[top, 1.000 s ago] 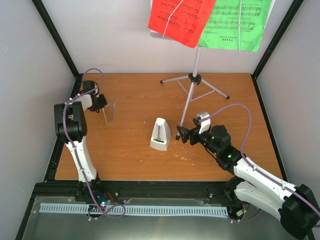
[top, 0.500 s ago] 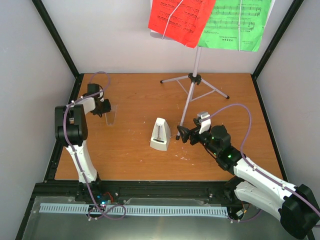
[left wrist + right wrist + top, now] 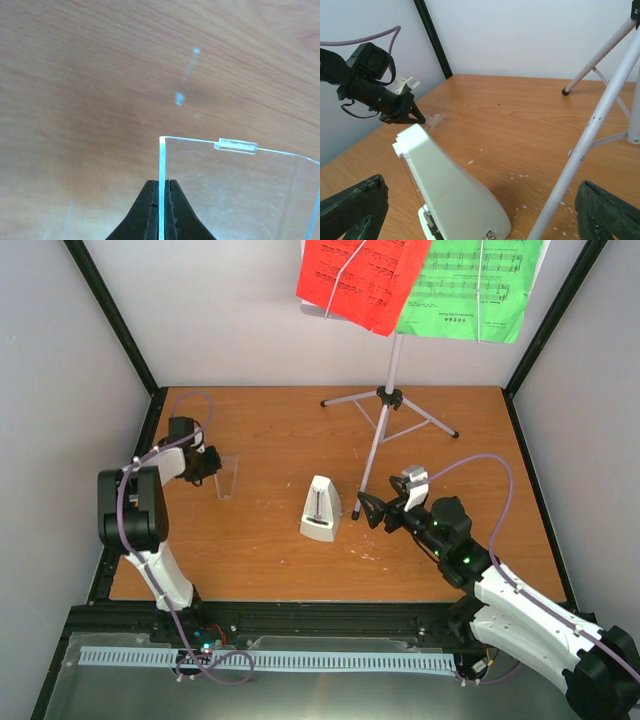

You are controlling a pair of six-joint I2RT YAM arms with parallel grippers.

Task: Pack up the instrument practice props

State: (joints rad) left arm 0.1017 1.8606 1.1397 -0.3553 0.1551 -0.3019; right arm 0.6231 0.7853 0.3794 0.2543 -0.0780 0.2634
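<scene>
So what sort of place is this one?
Probably a lab robot cell, not a music room: plain white walls, black metal frame posts and a brown wooden tabletop.

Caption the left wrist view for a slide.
Left gripper shut on the thin edge of a clear plastic panel, wooden table behind.

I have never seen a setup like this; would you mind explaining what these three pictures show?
A left arm and a right arm are bolted at the near edge of a wooden table. One picture looks down from above; the other two come from wrist cameras. On the table stand a white metronome and a music stand carrying a red page and a green page. The left gripper is shut on the edge of a clear plastic case; the right gripper is open, holding nothing, near the metronome.
</scene>
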